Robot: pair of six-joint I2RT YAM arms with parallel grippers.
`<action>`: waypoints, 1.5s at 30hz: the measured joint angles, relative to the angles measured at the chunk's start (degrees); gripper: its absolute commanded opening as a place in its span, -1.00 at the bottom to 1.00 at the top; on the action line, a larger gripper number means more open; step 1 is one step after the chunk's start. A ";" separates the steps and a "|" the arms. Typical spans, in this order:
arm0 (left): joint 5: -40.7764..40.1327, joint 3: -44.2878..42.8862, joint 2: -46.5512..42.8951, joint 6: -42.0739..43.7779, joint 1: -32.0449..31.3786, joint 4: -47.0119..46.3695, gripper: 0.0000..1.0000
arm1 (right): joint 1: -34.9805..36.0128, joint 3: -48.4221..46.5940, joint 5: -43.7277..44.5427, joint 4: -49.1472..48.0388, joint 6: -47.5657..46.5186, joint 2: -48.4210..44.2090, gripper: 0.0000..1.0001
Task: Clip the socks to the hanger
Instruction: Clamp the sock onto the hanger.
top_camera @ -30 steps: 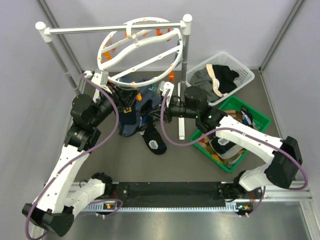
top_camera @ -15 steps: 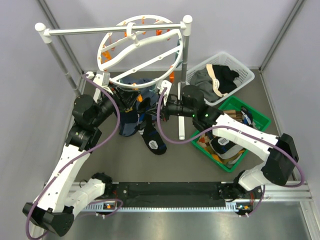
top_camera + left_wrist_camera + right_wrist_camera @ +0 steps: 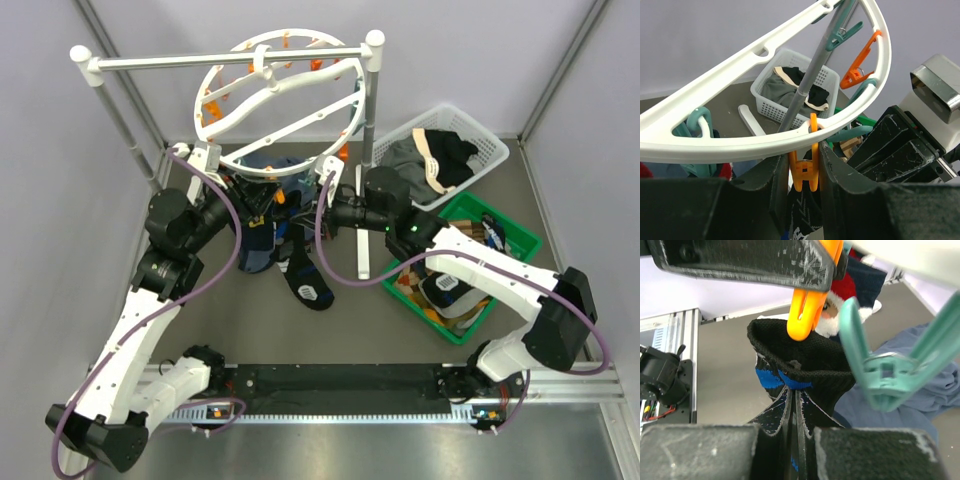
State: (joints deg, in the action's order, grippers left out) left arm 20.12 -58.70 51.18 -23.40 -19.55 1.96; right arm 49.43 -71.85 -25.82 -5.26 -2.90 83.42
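The hanger (image 3: 280, 95), a round white ring with orange and teal clips, hangs from the rack bar. My left gripper (image 3: 804, 185) sits just under the ring's near rim (image 3: 740, 145). It is shut on the handles of an orange clip (image 3: 805, 170). My right gripper (image 3: 795, 415) is shut on a black sock with a blue band (image 3: 805, 360). It holds the sock's cuff up against the orange clip's tips (image 3: 807, 310). In the top view that sock (image 3: 305, 280) hangs down between the two grippers. A teal clip (image 3: 885, 375) hangs close on the right.
A white rack (image 3: 230, 58) with two posts carries the hanger. A large blue-grey garment (image 3: 255, 245) lies under it. A white basket of clothes (image 3: 445, 150) and a green crate (image 3: 470, 265) stand to the right. A red and white sock (image 3: 842, 295) hangs behind the clip.
My right gripper has shifted a little left with the sock, closer to the orange clip, and the hanger ring has tilted slightly. The left gripper has kept its hold.
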 measured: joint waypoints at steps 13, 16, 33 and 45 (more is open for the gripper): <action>0.02 0.00 0.02 1.14 0.00 0.28 -1.00 | 0.09 -1.20 0.74 0.15 -0.07 0.02 -1.00; 0.07 0.00 0.15 1.27 0.00 0.33 -1.00 | 0.09 -1.73 0.96 0.13 -0.09 0.00 -1.00; 0.37 -1.51 0.48 2.01 0.00 2.78 0.14 | 0.09 -4.02 2.10 0.66 -0.09 0.09 -0.94; -3.04 -2.75 0.39 2.19 0.00 6.10 0.30 | -0.35 1.33 3.52 -0.98 0.24 -2.21 0.08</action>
State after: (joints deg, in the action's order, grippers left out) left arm 17.08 -61.45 51.57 -21.21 -19.55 8.05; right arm 49.08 -70.52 -22.31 -6.24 -2.66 81.21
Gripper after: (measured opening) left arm 0.640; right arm 0.519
